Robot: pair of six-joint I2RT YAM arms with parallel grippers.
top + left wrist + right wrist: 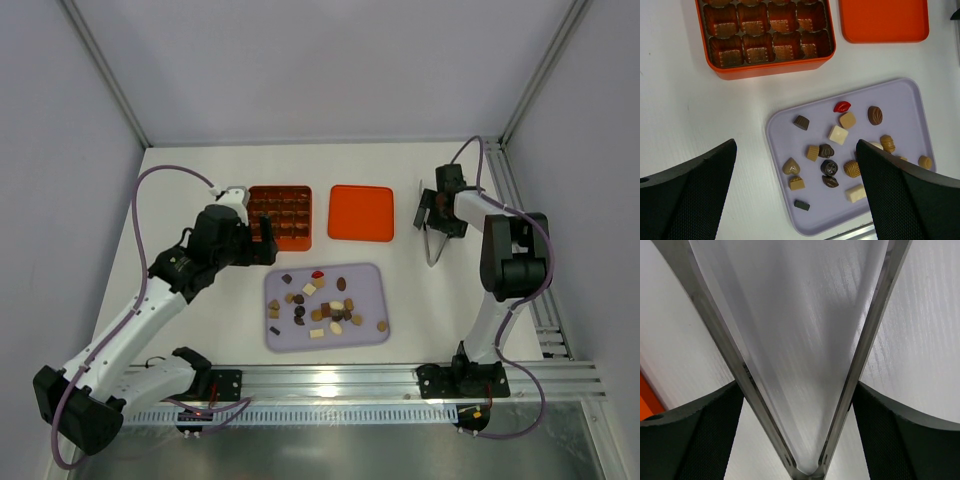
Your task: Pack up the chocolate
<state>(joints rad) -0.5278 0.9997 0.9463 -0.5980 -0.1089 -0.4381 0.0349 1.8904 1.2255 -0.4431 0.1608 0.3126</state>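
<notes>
The chocolate [325, 305], several small dark, tan, cream pieces and one red piece [842, 106], lies scattered on a lilac tray [372, 275]; the left wrist view shows them on the tray [900, 100]. The orange gridded box [280, 215] stands behind the tray, and the cells seen in the left wrist view [770, 70] hold no pieces. My left gripper [268, 243] is open and empty, hovering between box and tray [796, 145]. My right gripper [432, 215] is at the far right, its fingers closing on the two arms of metal tongs [745, 375].
The flat orange lid [361, 212] lies right of the box, and also shows in the left wrist view [885, 20]. The tongs [431, 250] point toward the far side, tips on the table. White walls enclose the table; a metal rail runs along the near edge.
</notes>
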